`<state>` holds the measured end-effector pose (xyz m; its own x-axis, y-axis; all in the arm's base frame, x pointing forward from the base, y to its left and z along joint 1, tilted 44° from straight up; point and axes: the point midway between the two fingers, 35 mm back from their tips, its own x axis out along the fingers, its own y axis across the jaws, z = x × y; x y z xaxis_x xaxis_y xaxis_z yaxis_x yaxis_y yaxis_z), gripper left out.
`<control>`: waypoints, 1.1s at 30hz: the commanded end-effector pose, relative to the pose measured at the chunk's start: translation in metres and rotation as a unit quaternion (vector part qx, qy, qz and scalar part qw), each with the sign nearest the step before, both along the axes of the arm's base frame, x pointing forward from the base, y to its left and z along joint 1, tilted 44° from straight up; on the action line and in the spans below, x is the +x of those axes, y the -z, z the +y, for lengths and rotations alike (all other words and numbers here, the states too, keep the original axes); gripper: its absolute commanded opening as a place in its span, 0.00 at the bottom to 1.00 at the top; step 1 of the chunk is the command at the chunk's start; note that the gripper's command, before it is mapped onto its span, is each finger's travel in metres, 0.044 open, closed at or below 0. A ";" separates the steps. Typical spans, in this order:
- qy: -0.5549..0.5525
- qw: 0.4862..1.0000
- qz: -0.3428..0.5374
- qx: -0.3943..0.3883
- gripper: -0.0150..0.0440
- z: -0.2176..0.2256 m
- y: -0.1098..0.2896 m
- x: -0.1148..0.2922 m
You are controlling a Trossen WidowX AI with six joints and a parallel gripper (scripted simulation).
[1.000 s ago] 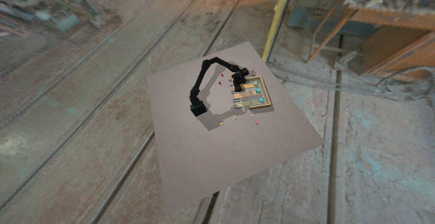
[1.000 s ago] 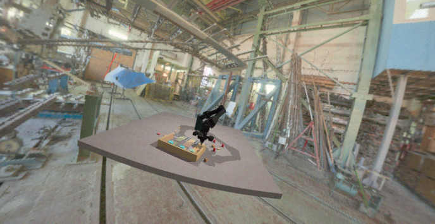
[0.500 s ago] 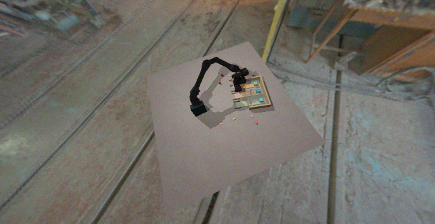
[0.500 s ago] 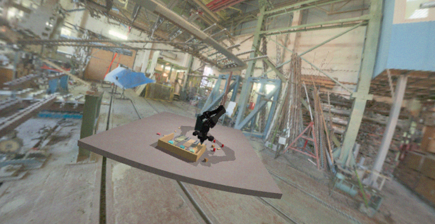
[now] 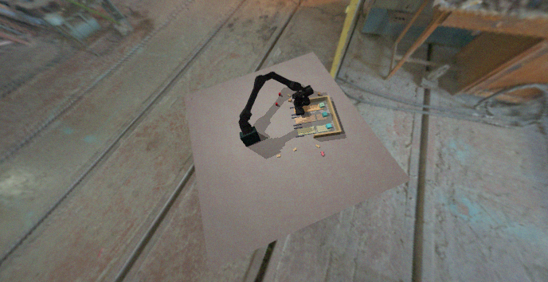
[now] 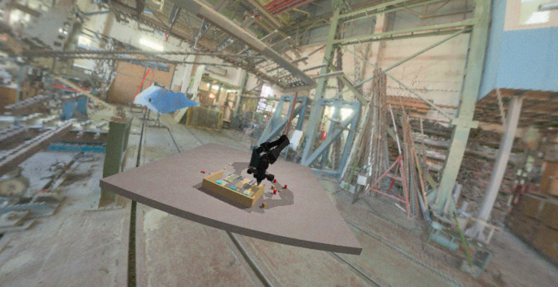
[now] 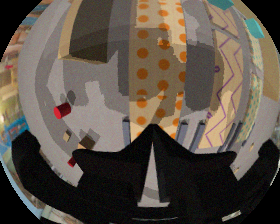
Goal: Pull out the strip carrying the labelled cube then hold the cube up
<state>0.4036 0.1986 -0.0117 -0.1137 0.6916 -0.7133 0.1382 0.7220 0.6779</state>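
Worn concrete, crossed by metal rails, surrounds a pale grey-brown worktop (image 5: 255,196) (image 6: 191,167). The hand (image 5: 299,112) (image 6: 259,182) (image 7: 152,127) is clenched with nothing in its grip, its fingertips together at the near part of the orange-dotted strip (image 7: 142,75) in the wrist view; whether they touch it, one cannot tell. Beside that strip lies a purple zigzag strip (image 5: 304,119) (image 7: 231,85), with a gap across it, and beyond that a green-patterned strip (image 5: 306,131) (image 7: 248,115), also parted by a gap. Slim grey bars run alongside the strips

A wooden tray (image 5: 336,114) (image 6: 231,194) (image 7: 64,42), open toward the arm's base (image 5: 249,138), walls in their far ends. Three teal-green cubes sit inside it: one at the dotted strip's far end (image 5: 322,104), one by the zigzag strip (image 5: 325,114) (image 7: 221,4) and one by the green-patterned strip (image 5: 329,126) (image 7: 254,28). Which carries the label is too small to tell, so the labelled cube cannot be singled out, though all three cubes remain inside the walls

Outside the tray, small red and tan pieces lie scattered, among them a red cylinder (image 7: 62,110)
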 end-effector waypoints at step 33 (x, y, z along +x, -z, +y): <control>0.001 1.000 0.001 -0.001 0.25 0.003 -0.007 -0.051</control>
<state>0.3618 0.2000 -0.0035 -0.1039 0.6949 -0.7115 0.1364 0.7186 0.6819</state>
